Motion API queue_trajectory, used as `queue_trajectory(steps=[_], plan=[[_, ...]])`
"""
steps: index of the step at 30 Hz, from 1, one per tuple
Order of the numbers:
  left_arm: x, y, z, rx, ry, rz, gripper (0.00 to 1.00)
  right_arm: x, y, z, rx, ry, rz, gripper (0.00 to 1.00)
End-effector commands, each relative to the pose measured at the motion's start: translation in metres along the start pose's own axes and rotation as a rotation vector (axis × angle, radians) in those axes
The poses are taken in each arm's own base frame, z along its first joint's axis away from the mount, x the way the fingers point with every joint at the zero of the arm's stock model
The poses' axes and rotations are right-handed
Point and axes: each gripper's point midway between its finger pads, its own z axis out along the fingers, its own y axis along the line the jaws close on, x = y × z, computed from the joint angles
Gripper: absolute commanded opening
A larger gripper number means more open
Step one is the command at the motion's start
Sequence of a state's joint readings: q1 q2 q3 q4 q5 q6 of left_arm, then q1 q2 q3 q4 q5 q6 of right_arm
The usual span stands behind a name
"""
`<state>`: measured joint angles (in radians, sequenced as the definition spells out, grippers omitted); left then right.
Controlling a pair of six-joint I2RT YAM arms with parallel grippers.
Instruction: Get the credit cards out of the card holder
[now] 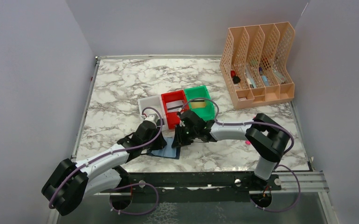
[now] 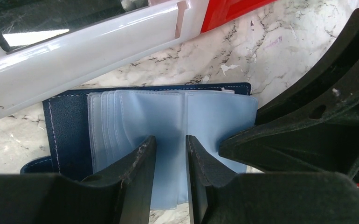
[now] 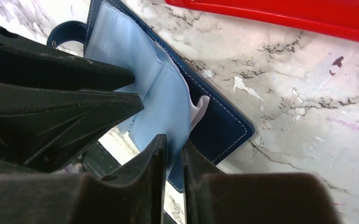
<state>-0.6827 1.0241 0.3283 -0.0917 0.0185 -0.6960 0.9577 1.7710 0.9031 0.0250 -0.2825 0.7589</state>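
Top external view: the open card holder [image 1: 167, 151] is laid on the counter [image 1: 121, 88], close to the red bin [image 1: 173, 94]. Left end effector [image 2: 169, 138] is slightly spread over it; right end effector [image 3: 173, 141] is pinched on a sleeve [image 3: 168, 95].

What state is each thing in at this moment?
card holder: lying open, sleeves fanned, no card showing in them
left pincer: slightly open, tips down on the sleeves
right pincer: nipped on one sleeve's edge
red bin: upright, whitish flat item with a dark stripe inside
green bin: upright, tan item inside
file organizer: upright, small items in its slots
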Motion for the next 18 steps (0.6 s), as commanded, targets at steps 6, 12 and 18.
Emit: queue_trajectory(steps=[6,12,18], plan=[[0.021,0.006,0.000,-0.001,0.072,-0.006,0.33,-0.014,0.023,-0.011,-0.035,-0.065,-0.073,0.07],[0.011,-0.001,-0.006,0.016,0.036,-0.001,0.35,-0.032,-0.007,-0.027,0.188,-0.137,-0.086,0.01],[0.000,-0.007,-0.012,0.035,-0.008,0.009,0.38,-0.027,-0.057,-0.047,0.462,-0.105,-0.158,0.01]])
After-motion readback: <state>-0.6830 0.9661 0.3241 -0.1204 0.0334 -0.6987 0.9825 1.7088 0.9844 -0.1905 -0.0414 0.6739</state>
